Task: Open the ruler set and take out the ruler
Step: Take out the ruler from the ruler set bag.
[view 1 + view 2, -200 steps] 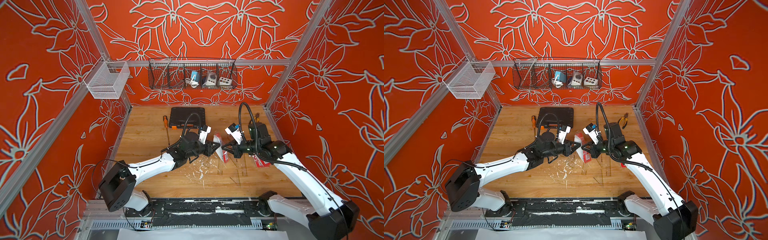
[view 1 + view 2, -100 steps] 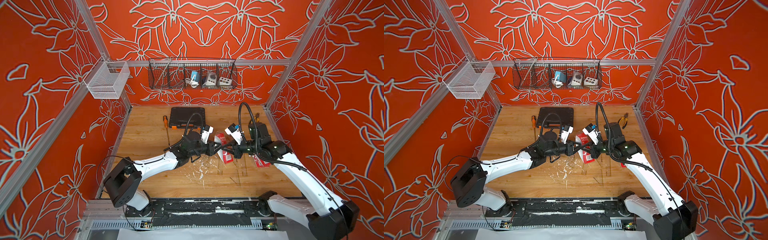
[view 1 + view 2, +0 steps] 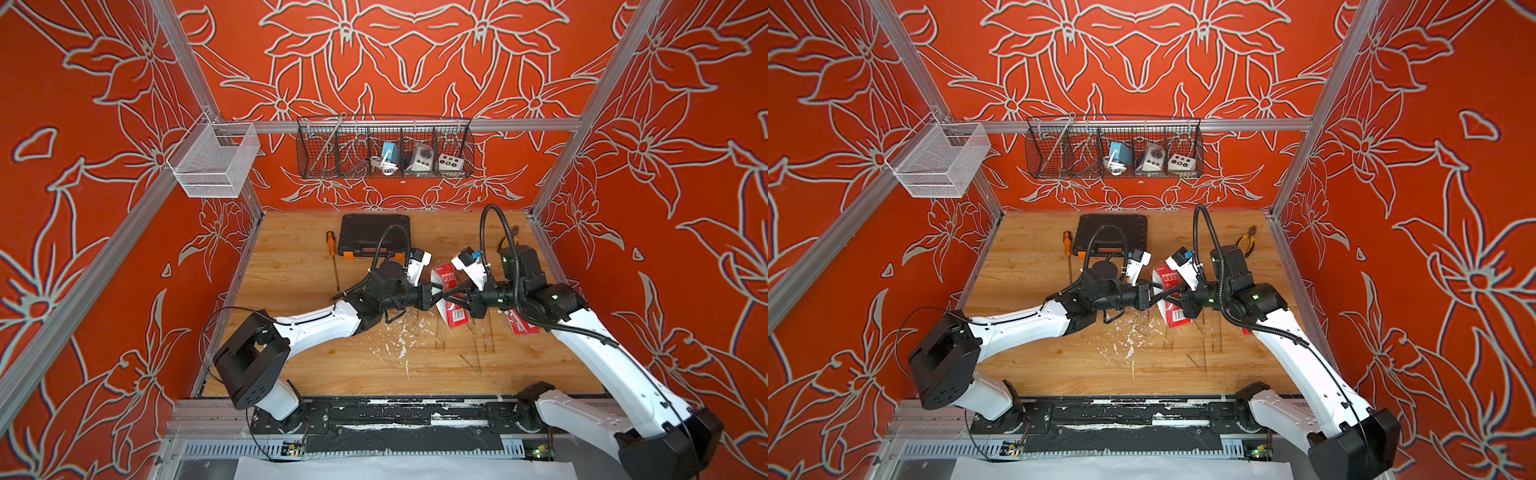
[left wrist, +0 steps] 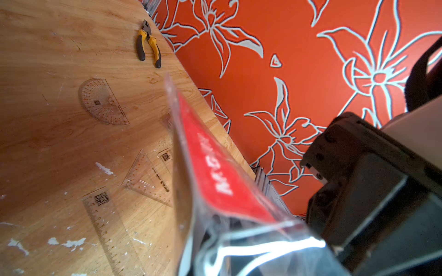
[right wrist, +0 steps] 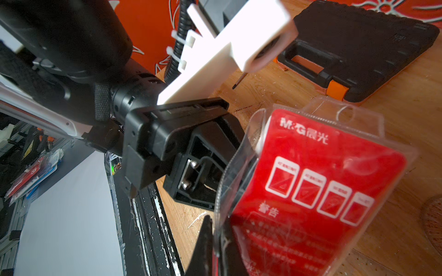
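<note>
We are holding the pack above the table, between both arms. Our right gripper is staying clamped on it. Our left gripper, parted a second ago, is now pinching the pack's clear edge. A loose ruler is lying below.

Bright, even light; blurred wrist close-ups

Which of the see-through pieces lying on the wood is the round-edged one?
The protractor, nearest the pliers: a half circle. The triangle and the long ruler have only straight edges.
</note>
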Robot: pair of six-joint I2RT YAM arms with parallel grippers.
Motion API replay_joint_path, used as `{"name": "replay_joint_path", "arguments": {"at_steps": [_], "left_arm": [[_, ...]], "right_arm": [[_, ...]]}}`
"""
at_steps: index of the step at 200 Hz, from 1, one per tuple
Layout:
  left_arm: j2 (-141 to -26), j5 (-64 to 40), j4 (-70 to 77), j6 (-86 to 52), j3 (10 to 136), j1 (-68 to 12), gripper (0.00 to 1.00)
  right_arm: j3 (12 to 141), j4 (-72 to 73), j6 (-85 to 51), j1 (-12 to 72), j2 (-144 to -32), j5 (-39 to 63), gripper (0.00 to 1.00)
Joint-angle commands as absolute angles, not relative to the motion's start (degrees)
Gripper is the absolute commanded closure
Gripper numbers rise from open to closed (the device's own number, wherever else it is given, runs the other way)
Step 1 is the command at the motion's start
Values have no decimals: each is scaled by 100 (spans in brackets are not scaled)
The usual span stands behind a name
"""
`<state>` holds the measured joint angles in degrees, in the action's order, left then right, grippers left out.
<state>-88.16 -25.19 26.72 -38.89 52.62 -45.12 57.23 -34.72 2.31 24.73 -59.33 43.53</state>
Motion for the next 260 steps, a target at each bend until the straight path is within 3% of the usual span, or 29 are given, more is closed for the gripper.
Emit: {"name": "replay_joint_path", "arguments": {"at_steps": [1, 205, 260], "left_arm": [[-8836, -2505, 2761, -3850, 5270, -4544, 98], [-8124, -1541, 2165, -3563, 5276, -4527, 100], [-8380, -1561, 2096, -3657, 5482, -4518, 100]], "right_arm": [[5671, -3366, 422, 2432, -5758, 4458, 100], [5539, -3163, 221, 2293, -5920, 3553, 100], [5336, -2705, -88, 2294, -5952, 4094, 100]]}}
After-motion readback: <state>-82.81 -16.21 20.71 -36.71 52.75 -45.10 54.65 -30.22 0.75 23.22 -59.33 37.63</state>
